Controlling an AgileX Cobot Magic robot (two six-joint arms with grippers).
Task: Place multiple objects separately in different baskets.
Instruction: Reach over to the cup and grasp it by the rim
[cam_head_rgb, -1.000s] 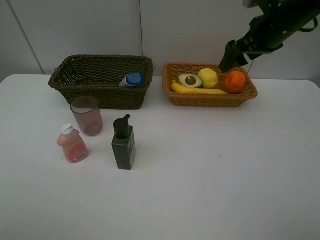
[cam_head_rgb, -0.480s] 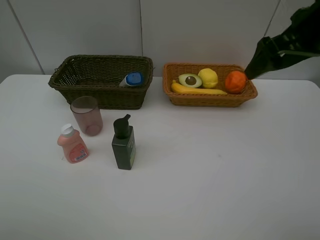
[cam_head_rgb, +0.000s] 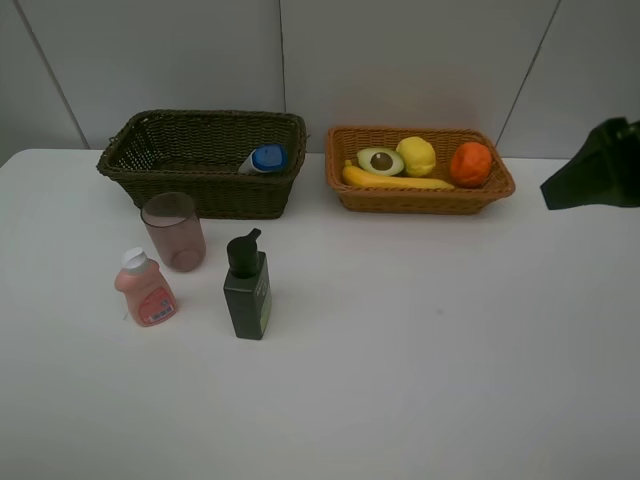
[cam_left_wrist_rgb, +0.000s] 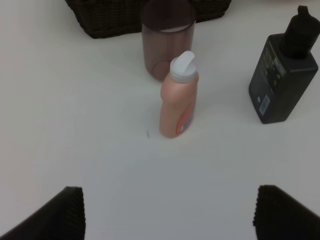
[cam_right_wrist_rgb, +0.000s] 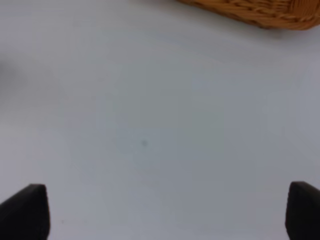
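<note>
Left end effector (cam_left_wrist_rgb: 170, 212): fingers spread wide, nothing in them, well above bare desk (cam_head_rgb: 400, 350). Pink bottle (cam_left_wrist_rgb: 179, 102) stood upright ahead of it, roughly on the line between the two fingers. Cup (cam_left_wrist_rgb: 167, 50) just behind the bottle; could not tell whether there was a gap between them. Pump bottle (cam_left_wrist_rgb: 285, 80) upright off to one side, apart from both.

Right end effector (cam_right_wrist_rgb: 164, 212): also fully spread and empty, out at the desk's right edge, a corner of the light basket (cam_head_rgb: 420, 200) in its wrist view.

Light basket held banana (cam_head_rgb: 395, 181), avocado (cam_head_rgb: 380, 160), lemon (cam_head_rgb: 416, 156) and orange (cam_head_rgb: 471, 164). Dark basket (cam_head_rgb: 200, 195) held only the blue-capped bottle (cam_head_rgb: 265, 159), lying down.

Judged: fruit side done; three items left for the dark basket.

Risks: the pink bottle looked narrow and tall, so one finger touching first could topple it. Pushing in too deep could knock the cup over. The dark basket's wall is high; a low carry might snag its rim.
</note>
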